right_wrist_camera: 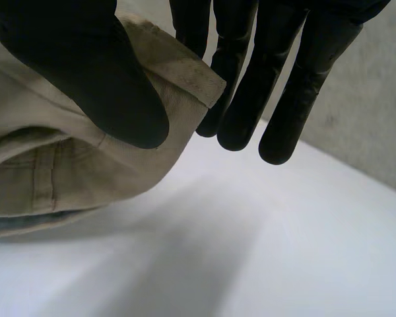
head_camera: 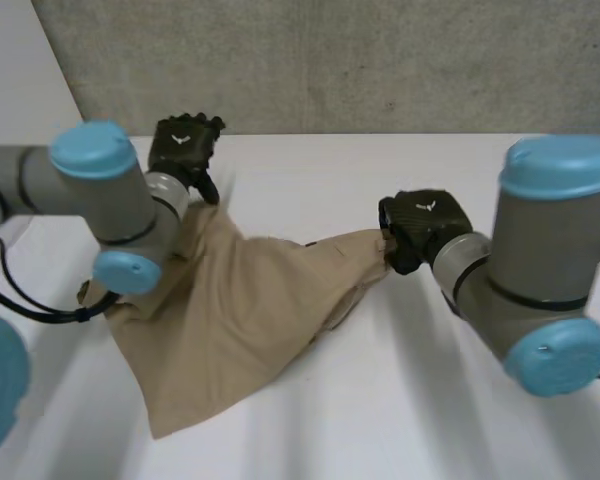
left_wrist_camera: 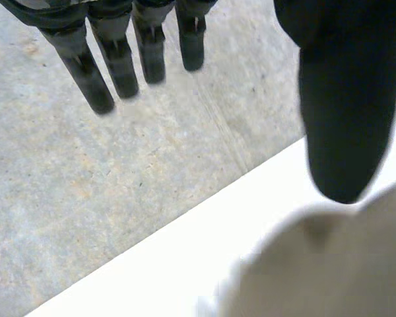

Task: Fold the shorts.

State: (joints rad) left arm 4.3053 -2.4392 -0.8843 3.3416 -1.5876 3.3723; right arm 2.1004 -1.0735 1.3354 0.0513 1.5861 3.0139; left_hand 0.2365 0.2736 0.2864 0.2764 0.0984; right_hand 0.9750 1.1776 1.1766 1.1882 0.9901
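The right hand (head_camera: 425,225) is pinching a corner of the shorts (head_camera: 230,320) between thumb and fingers, lifting it. The rest is draping down onto the table (head_camera: 400,400). The left hand (head_camera: 185,145) is hovering with fingers straight, gripping nothing, the shorts bunching beside its thumb.

A white table (head_camera: 380,400) stands before a grey concrete wall (head_camera: 380,60).

Built of thick grey cylinders in left arm (head_camera: 80,195) and right arm (head_camera: 550,240), closed with round light-blue caps. Ends in black left hand (head_camera: 185,145) and right hand (head_camera: 425,222), each marked with a small white emblem; long fingers (right_wrist_camera: 241,99), rounded tips.
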